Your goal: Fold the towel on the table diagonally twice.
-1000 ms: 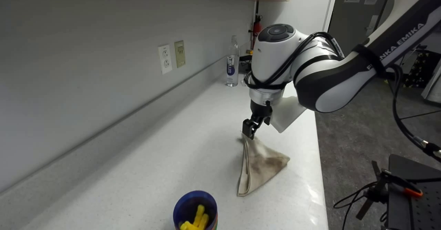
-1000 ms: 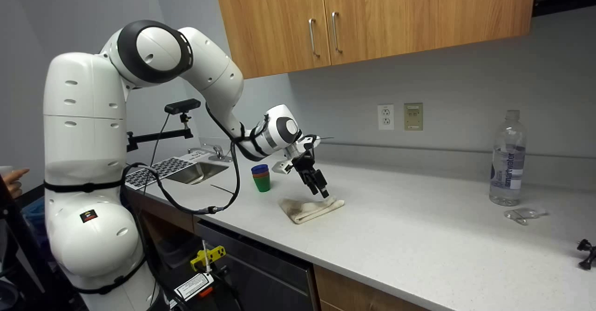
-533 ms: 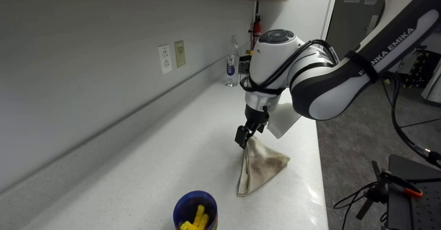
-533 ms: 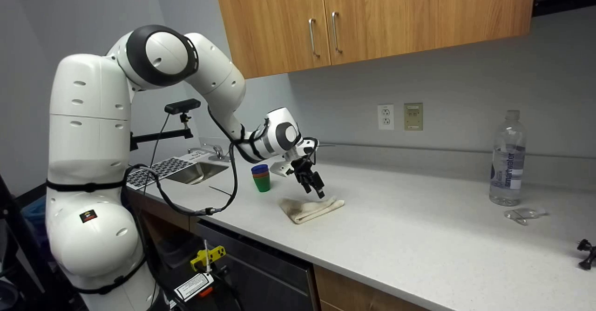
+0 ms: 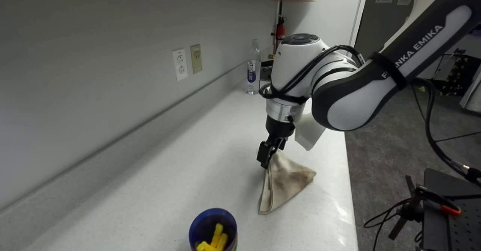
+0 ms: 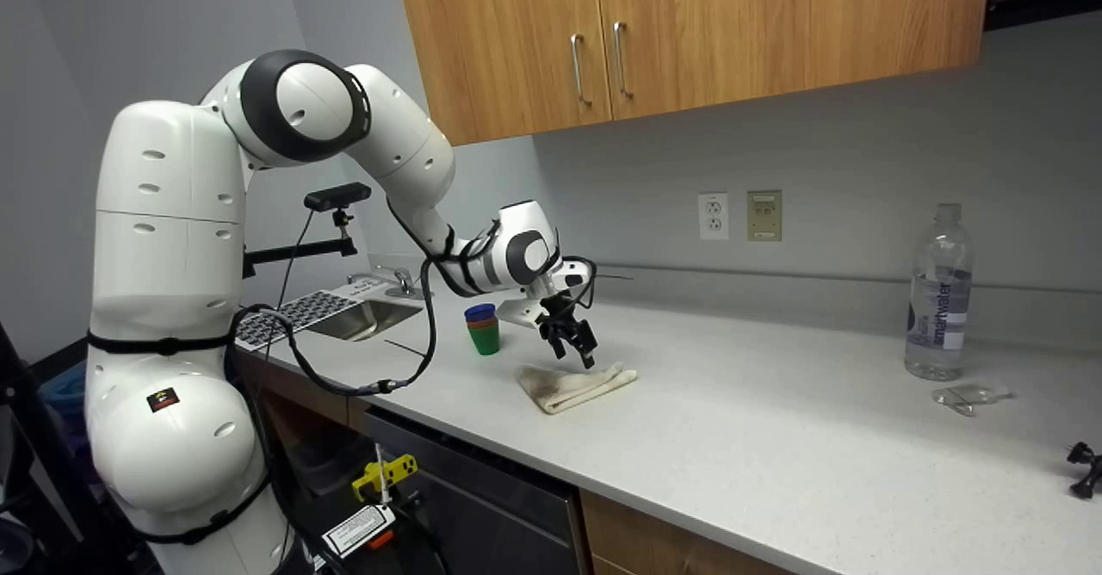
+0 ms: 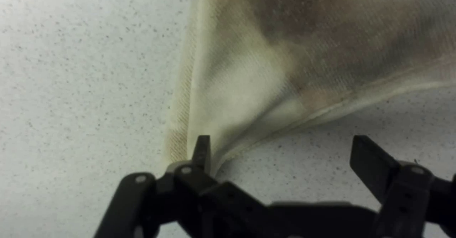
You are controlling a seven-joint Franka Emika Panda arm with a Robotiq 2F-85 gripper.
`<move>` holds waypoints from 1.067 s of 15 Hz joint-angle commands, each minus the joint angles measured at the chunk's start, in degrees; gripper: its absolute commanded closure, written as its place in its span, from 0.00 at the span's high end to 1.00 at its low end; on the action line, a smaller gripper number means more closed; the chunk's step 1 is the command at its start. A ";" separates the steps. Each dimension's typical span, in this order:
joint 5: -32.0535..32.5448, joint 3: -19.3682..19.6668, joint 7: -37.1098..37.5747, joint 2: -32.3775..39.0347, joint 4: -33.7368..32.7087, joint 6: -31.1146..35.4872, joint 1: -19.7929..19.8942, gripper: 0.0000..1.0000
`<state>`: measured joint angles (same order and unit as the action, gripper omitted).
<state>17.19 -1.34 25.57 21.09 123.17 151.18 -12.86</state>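
Observation:
The beige towel [image 5: 288, 177] with a dark brown stain lies folded in a rough triangle on the white counter [image 5: 169, 191]. It also shows in an exterior view [image 6: 560, 388], with layered edges facing the front. In the wrist view, the towel [image 7: 302, 49] fills the upper right and narrows to a corner at the lower middle. My gripper [image 7: 281, 147] is open with nothing between its fingers. Its left finger is over that corner and hides the tip; its right finger is over bare counter. In both exterior views, the gripper [image 5: 269, 157] [image 6: 574, 357] is just above the towel's back corner.
A stack of cups [image 5: 213, 228], blue on top with yellow pieces inside, stands on the counter; it also shows in an exterior view [image 6: 482, 330]. A water bottle [image 6: 938, 299] stands near the wall. A sink [image 6: 366, 318] is at the far end. Wooden cabinets [image 6: 689, 33] hang above.
My gripper has moved down and toward the cup side, beside the towel's corner. It has also turned slightly. The towel has not visibly moved.

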 commanded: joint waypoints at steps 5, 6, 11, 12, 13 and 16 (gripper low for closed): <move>-0.91 1.05 -1.01 -0.08 0.01 -0.02 -1.03 1.00; -1.35 0.78 -1.40 -0.54 0.15 -0.57 -0.86 1.00; -0.67 0.14 -3.58 -6.39 3.86 -1.92 -0.89 1.00; -0.40 -0.05 -3.70 -7.84 4.62 -2.27 -1.14 1.00; -0.28 -0.35 -4.09 -9.52 5.84 -2.38 -1.14 1.00; 1.19 -1.16 -3.74 -14.68 9.60 -2.61 -1.29 1.00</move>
<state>17.58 -1.96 22.90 13.45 127.61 150.31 -13.66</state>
